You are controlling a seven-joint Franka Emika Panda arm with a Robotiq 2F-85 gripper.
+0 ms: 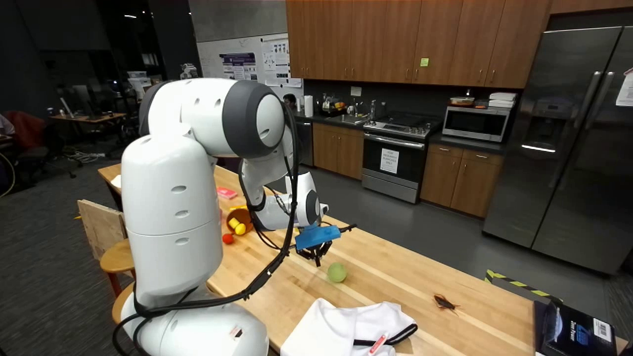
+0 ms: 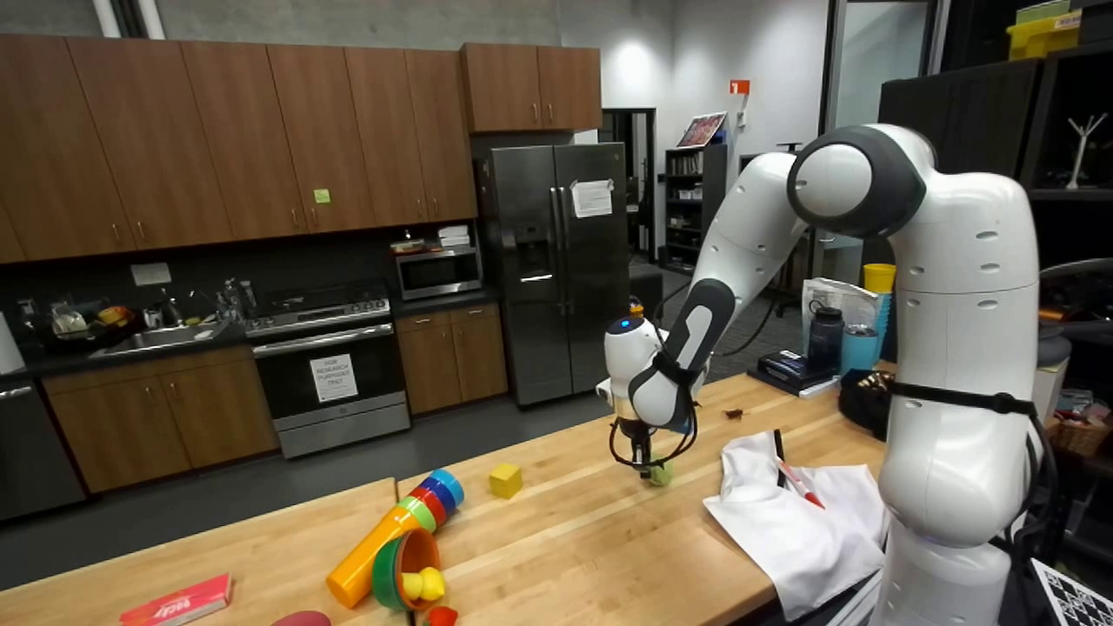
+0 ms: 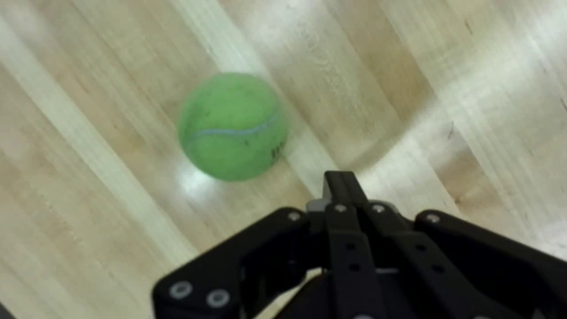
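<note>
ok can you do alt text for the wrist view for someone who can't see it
A round green tennis ball with a pale curved seam sits left of centre on a light striped wooden tabletop. Lower right, a black mechanical pincer is shut, empty and apart from the ball.

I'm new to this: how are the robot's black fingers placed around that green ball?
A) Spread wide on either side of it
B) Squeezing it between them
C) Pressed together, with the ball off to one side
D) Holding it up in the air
C: in the wrist view the fingers meet with nothing between them, and the green ball sits apart from them on the wooden table.
</note>
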